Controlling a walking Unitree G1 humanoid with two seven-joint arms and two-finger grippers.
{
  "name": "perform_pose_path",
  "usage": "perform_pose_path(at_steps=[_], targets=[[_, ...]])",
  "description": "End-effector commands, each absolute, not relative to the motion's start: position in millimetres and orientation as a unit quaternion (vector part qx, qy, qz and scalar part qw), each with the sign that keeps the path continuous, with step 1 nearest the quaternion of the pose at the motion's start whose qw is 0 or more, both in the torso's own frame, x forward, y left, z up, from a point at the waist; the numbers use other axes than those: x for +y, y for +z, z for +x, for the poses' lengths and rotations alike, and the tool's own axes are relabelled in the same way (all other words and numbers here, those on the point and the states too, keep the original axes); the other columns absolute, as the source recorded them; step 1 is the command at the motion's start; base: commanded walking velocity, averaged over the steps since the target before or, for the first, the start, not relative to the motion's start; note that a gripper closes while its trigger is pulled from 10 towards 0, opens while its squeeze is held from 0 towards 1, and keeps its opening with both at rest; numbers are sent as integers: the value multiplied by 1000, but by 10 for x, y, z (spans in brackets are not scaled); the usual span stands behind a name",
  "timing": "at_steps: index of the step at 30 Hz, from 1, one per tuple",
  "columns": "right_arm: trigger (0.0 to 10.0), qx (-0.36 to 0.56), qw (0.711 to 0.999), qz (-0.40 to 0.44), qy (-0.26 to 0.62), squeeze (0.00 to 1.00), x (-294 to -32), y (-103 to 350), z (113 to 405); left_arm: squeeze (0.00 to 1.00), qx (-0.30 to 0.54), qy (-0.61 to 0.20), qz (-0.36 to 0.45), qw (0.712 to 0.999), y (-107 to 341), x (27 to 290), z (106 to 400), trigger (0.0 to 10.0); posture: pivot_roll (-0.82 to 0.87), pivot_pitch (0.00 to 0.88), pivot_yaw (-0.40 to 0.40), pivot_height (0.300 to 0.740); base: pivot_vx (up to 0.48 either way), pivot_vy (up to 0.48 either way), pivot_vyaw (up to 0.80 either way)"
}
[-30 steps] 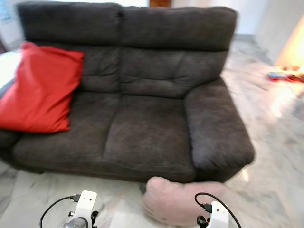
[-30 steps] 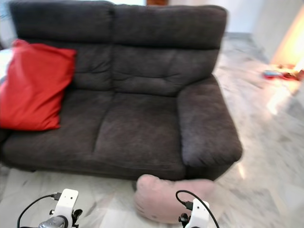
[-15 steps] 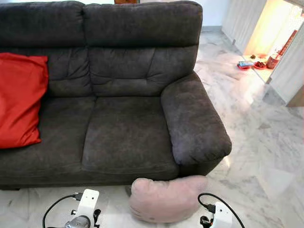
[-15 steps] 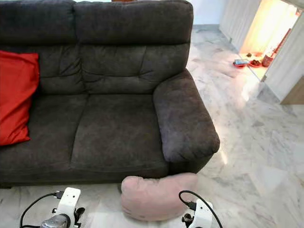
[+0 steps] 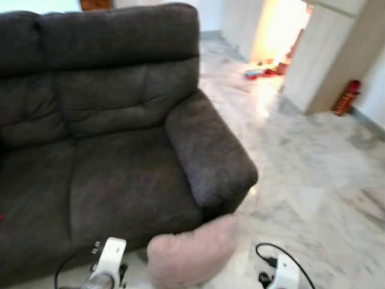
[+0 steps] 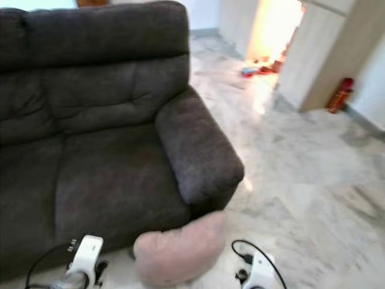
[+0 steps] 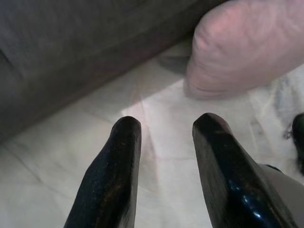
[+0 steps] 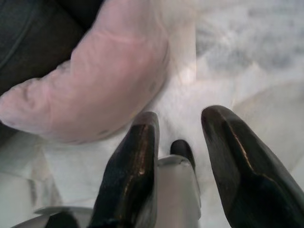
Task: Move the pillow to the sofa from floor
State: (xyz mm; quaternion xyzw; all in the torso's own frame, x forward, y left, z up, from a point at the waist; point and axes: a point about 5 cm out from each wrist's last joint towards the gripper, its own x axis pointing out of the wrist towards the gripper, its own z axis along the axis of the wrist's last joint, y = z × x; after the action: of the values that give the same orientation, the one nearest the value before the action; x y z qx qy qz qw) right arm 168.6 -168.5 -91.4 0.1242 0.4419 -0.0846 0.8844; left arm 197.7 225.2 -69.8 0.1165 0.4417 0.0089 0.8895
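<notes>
Pillow first: a soft, pale pink fabric pillow (image 5: pixel 191 253) lies on the white marble floor (image 5: pixel 313 180), pressed against the front of the dark grey fabric sofa (image 5: pixel 114 138), just below its right armrest (image 5: pixel 207 153). In the head views, the pillow sits between the two silver wrists at the lower edge, with the sofa seat free behind it.

In the left wrist view, the left tool (image 7: pixel 164 128) hangs above bare floor with its two black fingers parted by a moderate gap and nothing between them. The pillow (image 7: pixel 247 45) lies ahead of the tips and off to one side, apart from them, with the sofa base beyond.

In the right wrist view, the right tool (image 8: pixel 178 126) is likewise parted and holds nothing. The pillow (image 8: pixel 99 90) is near, just beside one finger (image 8: pixel 135 161), not touching as far as I can tell.

Judging from this, the step in hand is the approach. Doing it well likely means bending lower, bringing both tools to opposite ends of the pillow, and pinching deep into the bulk, since a shallow bite on loose fabric could slip during the lift onto the seat.
</notes>
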Motion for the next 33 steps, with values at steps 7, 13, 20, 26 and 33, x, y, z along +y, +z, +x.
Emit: perform_pose_path(at_steps=[7, 13, 20, 26, 33], targets=[[10000, 444, 883, 114, -101, 0, -1895, -922, 1613, 0, 428, -1, 109, 897, -671, 2160, 2059, 10000, 18, 0, 4, 740, 0, 0, -528], [10000, 443, 883, 115, -104, 0, -1953, -921, 1594, 0, 428, -1, 105, 898, -670, 2153, 2063, 10000, 19, 0, 2, 740, 0, 0, 0], [10000, 442, 884, 115, -103, 0, -1944, -919, 1600, 0, 429, 0, 103, 897, -676, 2135, 2062, 10000, 19, 0, -2, 740, 0, 0, 0], [10000, 443, 884, 115, -95, 0, -1832, -920, 1637, 0, 429, 1, 101, 898, -677, 2128, 2062, 10000, 20, 0, -4, 740, 132, 0, 0], [10000, 445, 883, 114, -92, 0, -1778, -923, 1646, 0, 428, 1, 99, 898, -678, 2122, 2062, 10000, 20, 0, -6, 740, 304, 0, 0]])
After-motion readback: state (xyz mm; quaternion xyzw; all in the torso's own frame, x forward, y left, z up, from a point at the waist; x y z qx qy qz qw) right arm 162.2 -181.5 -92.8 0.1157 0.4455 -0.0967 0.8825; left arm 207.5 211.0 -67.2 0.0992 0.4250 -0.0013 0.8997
